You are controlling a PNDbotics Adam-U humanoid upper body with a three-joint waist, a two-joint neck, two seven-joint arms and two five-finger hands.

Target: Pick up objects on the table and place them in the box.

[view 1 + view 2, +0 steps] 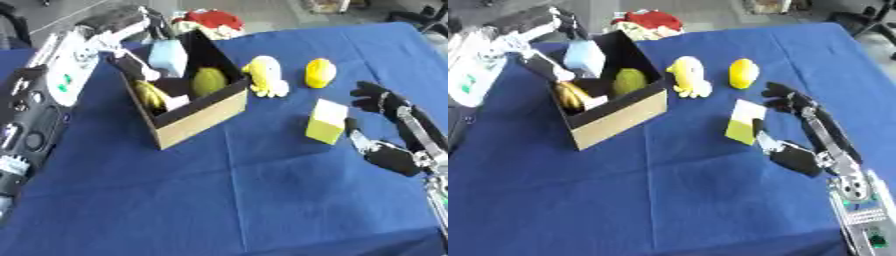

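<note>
The cardboard box (203, 116) with a dark inside stands at the left of the blue table. In it lie a banana (149, 95) and a yellow-green fruit (208, 81). My left hand (133, 64) reaches over the box's far left corner, its fingers curled round a light blue block (168, 57) held above the inside. A yellow block (328, 120) stands on the cloth at the right. Just to its right is my right hand (391, 156), open, its fingers (378, 98) spread behind the block and its thumb near the block's lower right edge. I cannot tell whether it touches the block.
A yellow plush toy (265, 75) and a yellow lemon-like fruit (320, 72) lie to the right of the box. A red and white thing (210, 21) sits beyond the box. The blue cloth (227, 200) stretches bare toward the front.
</note>
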